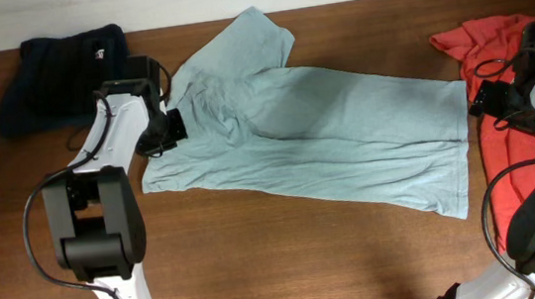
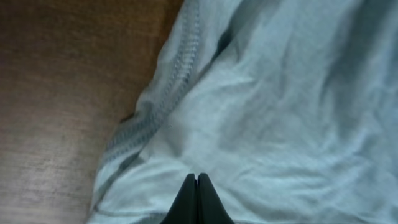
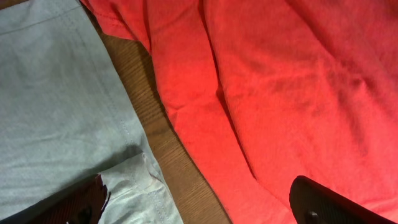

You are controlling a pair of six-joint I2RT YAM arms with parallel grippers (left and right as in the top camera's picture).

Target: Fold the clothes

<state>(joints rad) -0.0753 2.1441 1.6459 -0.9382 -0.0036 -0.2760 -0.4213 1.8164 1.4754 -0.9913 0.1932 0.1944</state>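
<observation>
over the pale blue-grey t-shirt (image 1: pixel 345 126) at its collar end, left fingers (image 2: pixel 186 205) sit clenched; right fingers (image 3: pixel 336 202), released, should grab the hem corner, not the coral-red t-shirt (image 3: pixel 280 93).

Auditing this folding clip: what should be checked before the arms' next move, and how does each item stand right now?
1. Left gripper shut: ok.
2. Shirt pinched in it: cannot tell.
3. Right gripper open: ok.
4. Right gripper over shirt only: not ok, one finger hangs over the red shirt.
5. Shirt flat: not ok, rumpled near the left gripper.
6. Dark garment apart from shirt: ok.
</observation>
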